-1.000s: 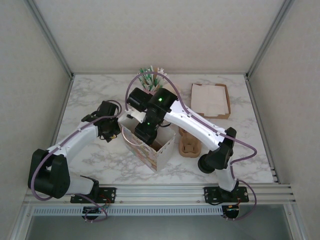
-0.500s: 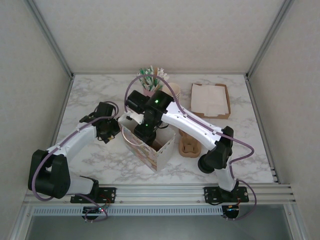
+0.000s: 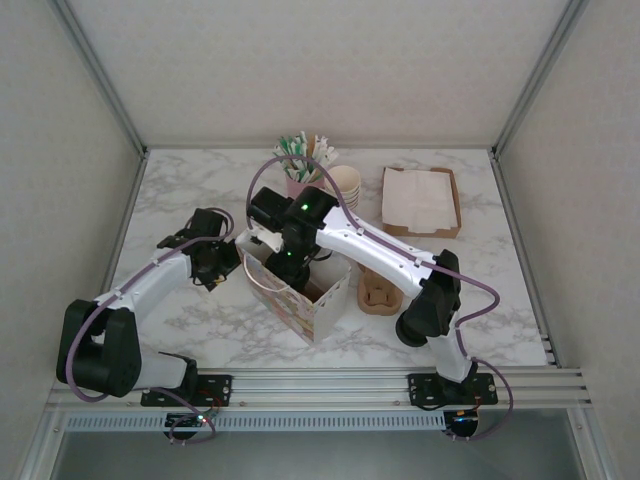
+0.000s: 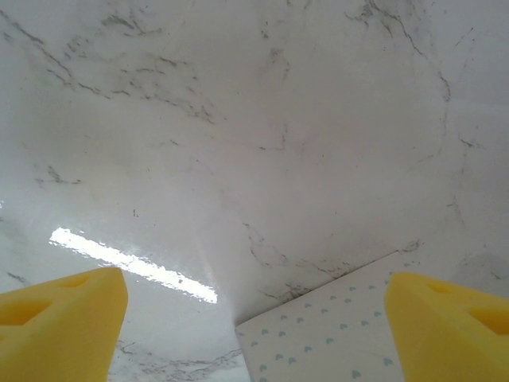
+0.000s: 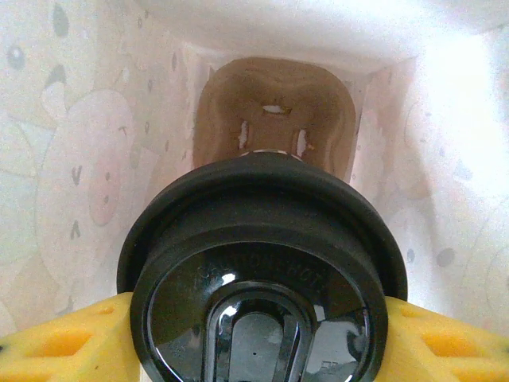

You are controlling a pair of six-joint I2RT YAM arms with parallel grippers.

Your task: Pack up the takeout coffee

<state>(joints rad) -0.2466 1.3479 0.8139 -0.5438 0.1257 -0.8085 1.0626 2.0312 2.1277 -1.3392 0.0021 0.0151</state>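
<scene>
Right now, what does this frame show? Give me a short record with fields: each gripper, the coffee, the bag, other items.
left gripper: open, low over the table, beside a corner of the bag
right gripper: shut on the coffee cup, inside the bag
coffee cup: black lid on, held over a brown cup holder at the bag's bottom
bag: upright, top open
other items: spare cup holder, stack of paper cups, napkin box

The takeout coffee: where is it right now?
Right wrist view: the takeout coffee is held in the right gripper, inside the patterned bag.
</scene>
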